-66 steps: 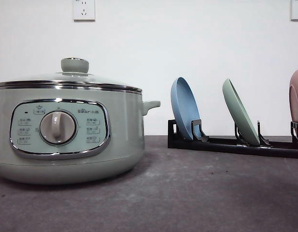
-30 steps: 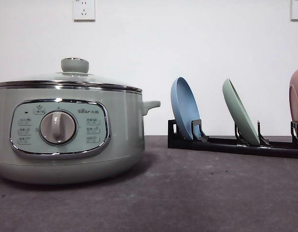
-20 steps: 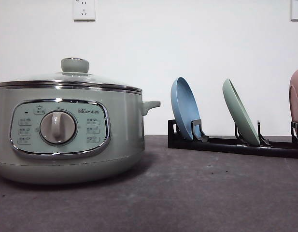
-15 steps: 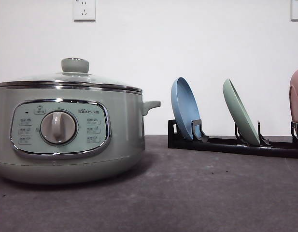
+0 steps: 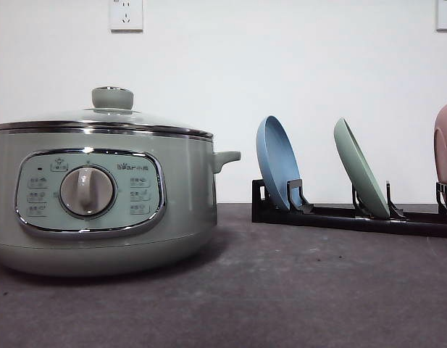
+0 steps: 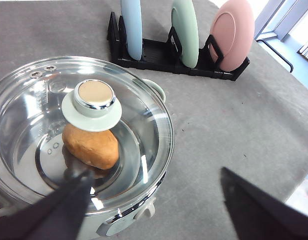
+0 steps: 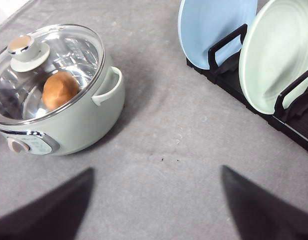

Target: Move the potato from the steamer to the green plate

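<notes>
Nearest, on grey tabletop [image 5: 295, 290]: steamer [image 5: 100, 196], sage-green, control panel and dial facing the camera, glass lid [image 6: 84, 130] seated, knob upright on top, side handle at 3 o'clock. Inside, seen through the lid: potato [image 6: 90, 145], orange-brown, lying on the steamer floor, partly beneath the knob; seen also in the right wrist view [image 7: 60, 90]. Left pincer [image 6: 158, 205] held above the steamer's near rim, fingers apart, touching nothing. Right pincer [image 7: 156, 205] over bare tabletop, steamer at 10 o'clock, rack at 2 o'clock, fingers apart, nothing between them. Farther back, at 3 o'clock of the steamer and well apart from it: black rack [image 5: 346, 216] against the white wall, carrying three plates on edge, tilted: blue plate [image 5: 277, 163], then green plate [image 5: 359, 168], then pink plate [image 5: 445, 148] at the frame edge.
</notes>
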`<state>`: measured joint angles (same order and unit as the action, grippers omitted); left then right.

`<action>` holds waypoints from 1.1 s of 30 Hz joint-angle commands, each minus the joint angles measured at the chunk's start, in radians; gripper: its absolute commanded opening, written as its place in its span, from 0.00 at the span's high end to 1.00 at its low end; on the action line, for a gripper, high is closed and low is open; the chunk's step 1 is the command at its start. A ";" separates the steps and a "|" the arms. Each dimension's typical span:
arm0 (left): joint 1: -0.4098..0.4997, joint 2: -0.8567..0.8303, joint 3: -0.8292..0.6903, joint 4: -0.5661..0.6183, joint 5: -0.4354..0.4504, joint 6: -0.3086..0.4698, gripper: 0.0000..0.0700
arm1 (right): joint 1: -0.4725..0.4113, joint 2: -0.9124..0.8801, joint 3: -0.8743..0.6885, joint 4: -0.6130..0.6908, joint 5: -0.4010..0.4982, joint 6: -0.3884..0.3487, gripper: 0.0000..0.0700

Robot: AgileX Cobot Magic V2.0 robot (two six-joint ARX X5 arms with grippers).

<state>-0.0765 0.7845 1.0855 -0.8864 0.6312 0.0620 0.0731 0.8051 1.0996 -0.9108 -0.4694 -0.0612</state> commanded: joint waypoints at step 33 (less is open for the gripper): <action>-0.002 0.006 0.022 0.011 0.006 0.001 0.20 | 0.003 0.334 0.231 0.173 0.038 0.204 0.18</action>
<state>-0.0765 0.7845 1.0855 -0.8864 0.6312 0.0616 0.0731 1.1080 1.2995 -0.7506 -0.4362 0.1318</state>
